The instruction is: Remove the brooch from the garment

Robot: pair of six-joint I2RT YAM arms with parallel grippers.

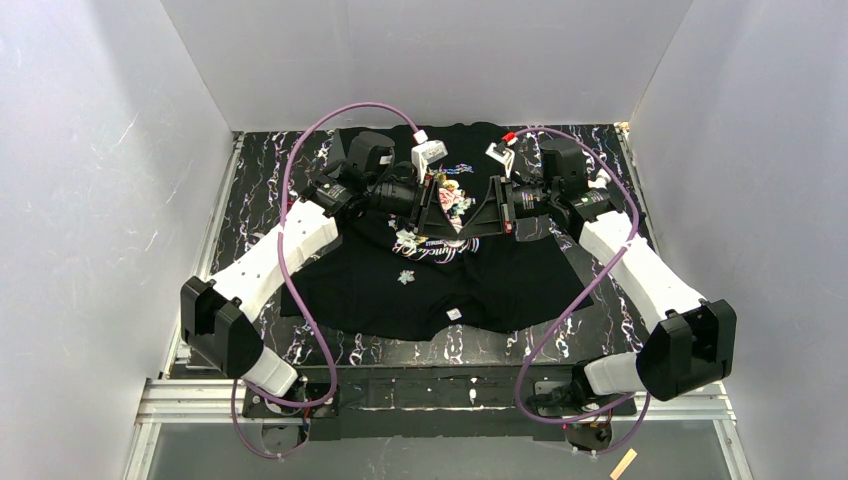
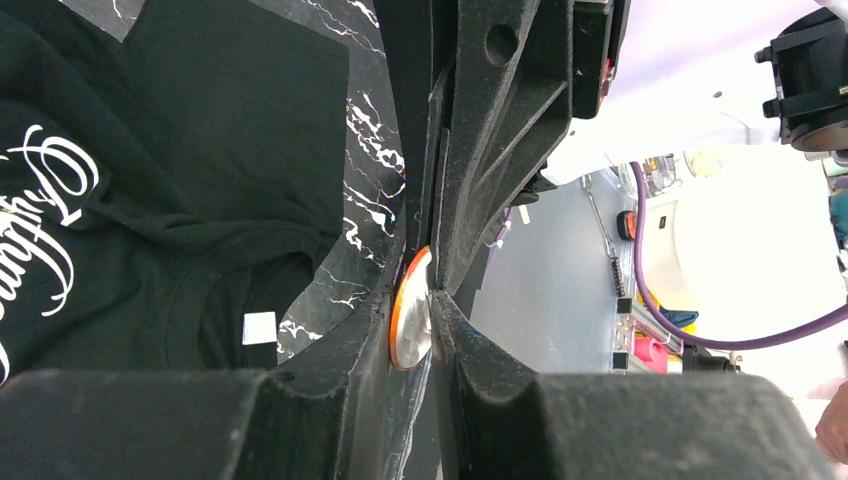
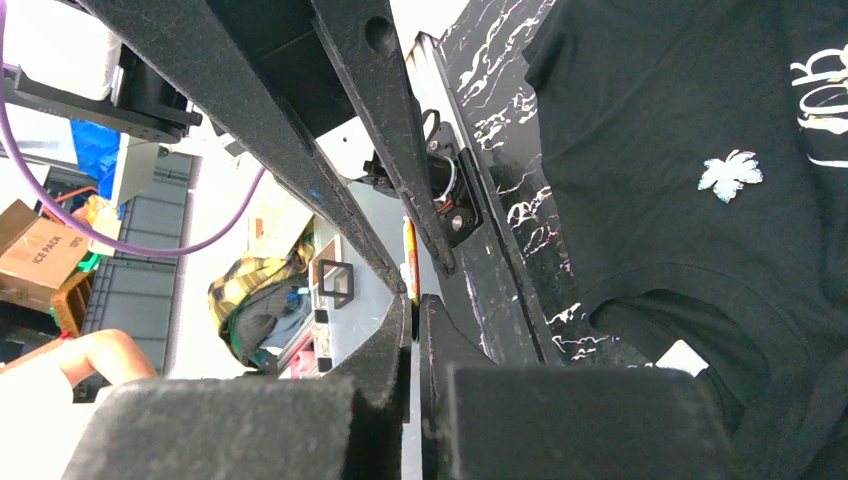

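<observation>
The light, stiff-looking white leaf-shaped brooch (image 3: 730,175) on the limp black T-shirt (image 3: 650,100) wants an edge pinch; right gripper (image 3: 412,305) jaws together, left gripper (image 2: 425,298) unclear.

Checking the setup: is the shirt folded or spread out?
Spread out: the shirt lies open on the table, print up, label at the near side.

Robot lab cell.
Marbled surface (image 1: 255,200) is boxed in by white panels (image 1: 420,60) and aluminium rails (image 1: 200,398); cardboard box (image 3: 35,250) seen beyond.
</observation>
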